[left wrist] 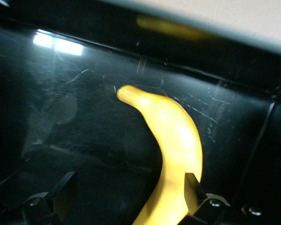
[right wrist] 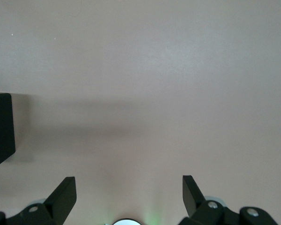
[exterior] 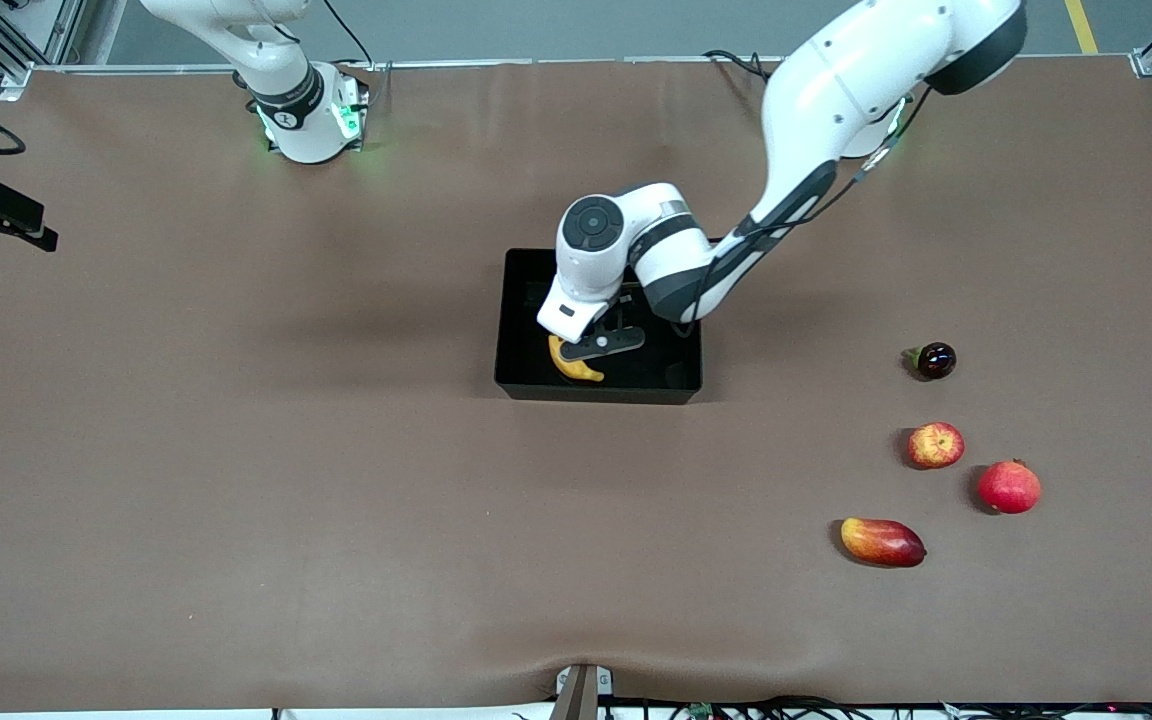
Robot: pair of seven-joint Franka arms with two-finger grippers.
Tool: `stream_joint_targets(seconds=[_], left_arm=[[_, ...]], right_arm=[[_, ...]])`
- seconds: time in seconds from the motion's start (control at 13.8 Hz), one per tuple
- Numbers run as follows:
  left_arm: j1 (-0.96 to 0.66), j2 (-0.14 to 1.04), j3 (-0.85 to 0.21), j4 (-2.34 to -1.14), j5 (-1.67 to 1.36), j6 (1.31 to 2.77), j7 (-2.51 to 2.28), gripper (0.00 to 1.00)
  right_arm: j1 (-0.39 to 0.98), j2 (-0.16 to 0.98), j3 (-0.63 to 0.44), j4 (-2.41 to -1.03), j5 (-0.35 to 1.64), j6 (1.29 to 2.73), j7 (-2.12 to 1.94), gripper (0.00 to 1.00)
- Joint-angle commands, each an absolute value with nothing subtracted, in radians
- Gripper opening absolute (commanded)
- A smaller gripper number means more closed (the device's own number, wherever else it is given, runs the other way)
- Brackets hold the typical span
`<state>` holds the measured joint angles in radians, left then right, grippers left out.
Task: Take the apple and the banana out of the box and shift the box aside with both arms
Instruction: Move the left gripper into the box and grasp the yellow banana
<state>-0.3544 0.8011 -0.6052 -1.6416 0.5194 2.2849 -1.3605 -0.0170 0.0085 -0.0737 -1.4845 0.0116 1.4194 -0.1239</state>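
Brown table (exterior: 236,450): I see it covered edge to edge in a matte brown mat, both arm bases standing along its upper edge in the front view.

Black tray (exterior: 526,330): low-walled and glossy inside, it sits near the middle of the table. The banana (exterior: 574,364) lies inside it, on the floor of the part nearer the front camera.

Left gripper (exterior: 604,340): I have it lowered into the tray. In the left wrist view its fingers (left wrist: 193,190) stand wide apart, one just beside the banana (left wrist: 171,154) and the other well clear on bare tray floor (left wrist: 84,117), so nothing is clamped (actual contact with the peel I cannot confirm).

Right gripper (right wrist: 126,197): this arm waits near its base; its fingers are spread wide over bare mat and hold nothing.

Loose fruit, toward the left arm's end of the table: the mango (exterior: 882,541) nearest the front camera, then the all-red fruit (exterior: 1009,486), the small red-and-yellow apple (exterior: 935,445), and farthest a small dark glossy fruit (exterior: 935,360).
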Motion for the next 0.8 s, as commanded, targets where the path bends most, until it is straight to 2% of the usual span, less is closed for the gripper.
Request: stream_joint_targets(seconds=[0.0,0.22,0.36,0.44,0.51,0.65,0.73], left_arm=[[-0.431,0.847,-0.552,-1.568,0.512,2.301,-1.359,1.0],[-0.456,0.902,-0.551,-1.522,0.517,2.306,-1.367,1.0],[-0.457,0.926,-0.551,-1.511,0.518,2.329,-1.364,0.78],[-0.466,0.928,-0.551,-1.511,0.518,2.329,-1.364,0.71],[-0.468,0.928,-0.549,-1.512,0.518,2.329,-1.359,0.56],[-0.465,0.923,-0.551,-1.511,0.512,2.329,-1.362,0.04],[-0.46,0.913,-0.551,-1.511,0.511,2.329,-1.365,0.0]], right_arm=[[-0.044,0.015,-0.057,-1.471,0.021,1.417,-0.138,1.0],[-0.044,0.015,-0.057,-1.471,0.021,1.417,-0.138,1.0],[-0.044,0.015,-0.057,-1.471,0.021,1.416,-0.138,1.0],[-0.044,0.015,-0.057,-1.471,0.021,1.417,-0.138,1.0],[-0.044,0.015,-0.057,-1.471,0.021,1.417,-0.138,1.0],[-0.044,0.015,-0.057,-1.471,0.021,1.416,-0.138,1.0],[-0.044,0.015,-0.057,-1.471,0.021,1.417,-0.138,1.0]])
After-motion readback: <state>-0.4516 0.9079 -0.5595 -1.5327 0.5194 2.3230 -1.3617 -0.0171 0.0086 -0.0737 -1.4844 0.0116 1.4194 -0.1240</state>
